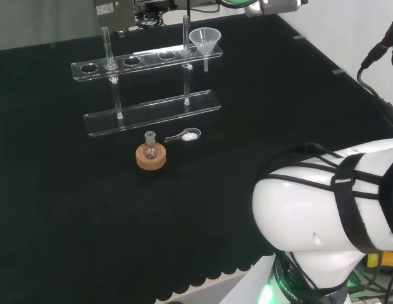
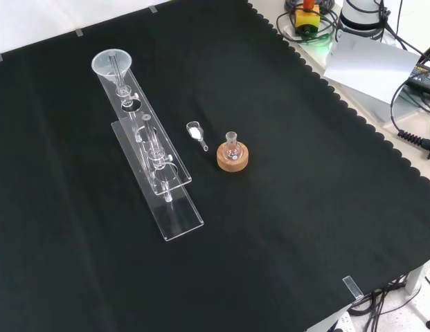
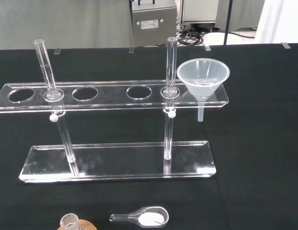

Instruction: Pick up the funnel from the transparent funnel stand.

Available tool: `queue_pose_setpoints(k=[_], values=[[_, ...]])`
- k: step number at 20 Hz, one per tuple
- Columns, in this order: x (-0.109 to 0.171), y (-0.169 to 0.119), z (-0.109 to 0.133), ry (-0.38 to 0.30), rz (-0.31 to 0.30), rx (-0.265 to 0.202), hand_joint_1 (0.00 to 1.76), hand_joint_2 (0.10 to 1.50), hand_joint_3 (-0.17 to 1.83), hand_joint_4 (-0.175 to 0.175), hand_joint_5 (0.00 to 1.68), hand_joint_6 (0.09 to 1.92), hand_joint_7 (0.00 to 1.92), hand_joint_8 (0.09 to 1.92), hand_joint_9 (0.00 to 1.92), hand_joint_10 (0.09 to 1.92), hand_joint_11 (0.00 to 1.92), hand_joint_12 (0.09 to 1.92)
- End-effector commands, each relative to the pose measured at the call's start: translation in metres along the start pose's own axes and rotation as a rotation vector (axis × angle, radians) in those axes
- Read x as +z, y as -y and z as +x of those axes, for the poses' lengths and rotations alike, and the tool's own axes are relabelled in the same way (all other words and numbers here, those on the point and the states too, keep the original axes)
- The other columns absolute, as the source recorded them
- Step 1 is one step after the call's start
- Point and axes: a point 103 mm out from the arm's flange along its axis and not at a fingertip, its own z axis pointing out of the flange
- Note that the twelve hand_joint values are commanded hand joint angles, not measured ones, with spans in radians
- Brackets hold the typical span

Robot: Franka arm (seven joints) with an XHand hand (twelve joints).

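A clear plastic funnel [image 1: 204, 40] sits in the end hole of the transparent funnel stand [image 1: 149, 114], at the stand's right end in the head view. In the front view the funnel [image 2: 113, 64] is at the far end of the stand [image 2: 174, 207]. The wrist view faces the stand [image 3: 115, 160] from the front, with the funnel [image 3: 203, 77] resting in the top shelf, its stem hanging below. Two upright clear rods hold the shelf over the base plate. The other holes in the shelf are empty.
A small round flask on a cork ring [image 1: 150, 156] stands in front of the stand. A small clear scoop with white powder [image 1: 184, 135] lies beside it. The arm's white link [image 1: 329, 209] fills the lower right of the head view. Cables and equipment [image 2: 318, 17] lie past the cloth's scalloped edge.
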Motion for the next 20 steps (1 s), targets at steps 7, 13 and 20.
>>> queue_pose_setpoints(k=[7,13,20], values=[[0.001,-0.007,-0.001,0.016,-0.004,0.001,0.00,1.19,0.43,0.002,0.15,0.09,0.00,0.34,0.09,0.61,0.00,1.34],[0.011,-0.019,-0.010,0.008,0.011,0.028,0.00,1.22,0.38,0.002,0.16,0.09,0.00,0.34,0.09,0.61,0.00,1.34],[0.036,-0.050,-0.038,-0.004,0.037,0.058,0.00,1.22,0.38,0.001,0.17,0.09,0.00,0.35,0.09,0.61,0.00,1.34]])
